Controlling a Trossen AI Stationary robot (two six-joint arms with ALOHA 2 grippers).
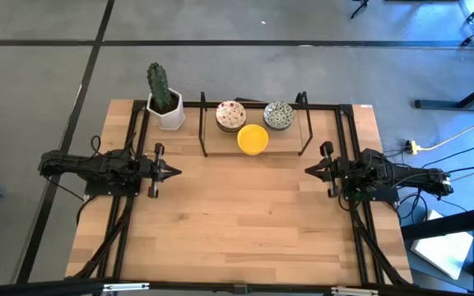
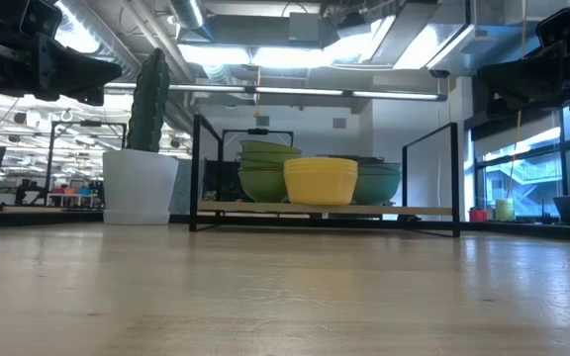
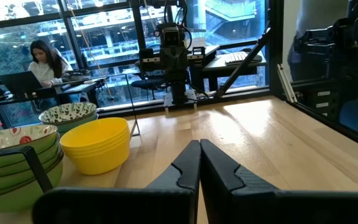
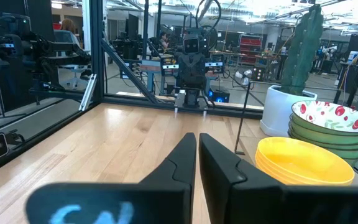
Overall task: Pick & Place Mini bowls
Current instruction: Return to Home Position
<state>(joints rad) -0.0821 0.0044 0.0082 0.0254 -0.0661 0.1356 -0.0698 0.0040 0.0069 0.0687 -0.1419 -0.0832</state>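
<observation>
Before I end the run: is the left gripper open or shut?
Shut. In the left wrist view, the left gripper shows its two fingers pressed together at the tips, holding nothing.

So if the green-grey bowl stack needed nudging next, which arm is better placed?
Right, probably: the right gripper sits nearer the green-grey stack than the left gripper. Both are shut.
</observation>
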